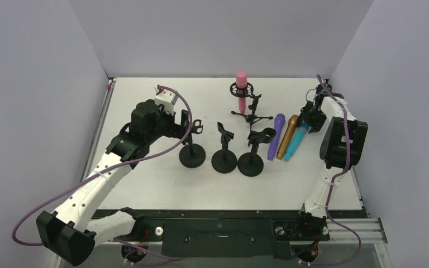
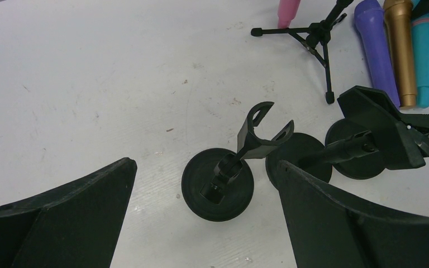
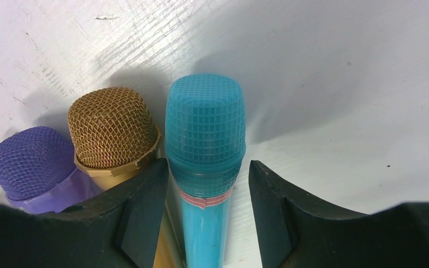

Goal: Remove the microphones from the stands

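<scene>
A pink microphone (image 1: 241, 89) stands upright in a black tripod stand (image 1: 251, 114) at the back of the table; its base end shows in the left wrist view (image 2: 288, 11). My left gripper (image 1: 192, 125) is open and empty, its fingers either side of an empty round-base clip stand (image 2: 218, 184). My right gripper (image 3: 208, 167) is open, its fingers astride a teal microphone (image 3: 204, 123) lying on the table. A gap shows between the teal microphone and the right finger.
Three empty round-base stands (image 1: 192, 155), (image 1: 224, 161), (image 1: 251, 163) stand in a row mid-table. A purple microphone (image 1: 276, 135) and a gold microphone (image 1: 288, 135) lie beside the teal one (image 1: 297, 140). White walls enclose the table on three sides.
</scene>
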You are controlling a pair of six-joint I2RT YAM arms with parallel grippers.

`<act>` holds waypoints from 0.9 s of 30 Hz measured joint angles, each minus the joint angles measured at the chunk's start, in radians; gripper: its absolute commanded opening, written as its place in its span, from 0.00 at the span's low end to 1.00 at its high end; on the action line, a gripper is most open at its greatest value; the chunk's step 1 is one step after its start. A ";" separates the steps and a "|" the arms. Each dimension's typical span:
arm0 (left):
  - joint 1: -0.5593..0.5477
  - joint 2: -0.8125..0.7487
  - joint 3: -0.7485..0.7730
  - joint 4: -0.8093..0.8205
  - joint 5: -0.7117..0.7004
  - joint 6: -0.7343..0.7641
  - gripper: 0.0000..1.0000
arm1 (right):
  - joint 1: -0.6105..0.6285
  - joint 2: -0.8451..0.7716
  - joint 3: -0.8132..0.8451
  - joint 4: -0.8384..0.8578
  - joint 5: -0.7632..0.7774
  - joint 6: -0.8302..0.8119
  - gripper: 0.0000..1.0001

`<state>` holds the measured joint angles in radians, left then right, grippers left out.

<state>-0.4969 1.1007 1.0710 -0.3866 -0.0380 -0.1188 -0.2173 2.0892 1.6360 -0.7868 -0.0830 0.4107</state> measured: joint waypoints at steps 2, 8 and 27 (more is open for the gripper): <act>0.000 0.000 0.000 -0.001 0.000 0.000 0.96 | 0.000 0.000 -0.001 0.001 0.000 0.002 0.51; 0.000 0.000 0.000 -0.011 -0.002 -0.001 0.96 | -0.005 -0.002 -0.002 0.001 0.000 0.005 0.51; 0.000 0.011 0.002 -0.022 0.002 -0.018 0.96 | -0.006 -0.170 -0.021 -0.013 0.000 0.024 0.51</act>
<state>-0.4969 1.1114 1.0725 -0.4084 -0.0364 -0.1364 -0.2230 1.9190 1.6154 -0.7998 -0.0826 0.4343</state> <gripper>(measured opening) 0.964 0.513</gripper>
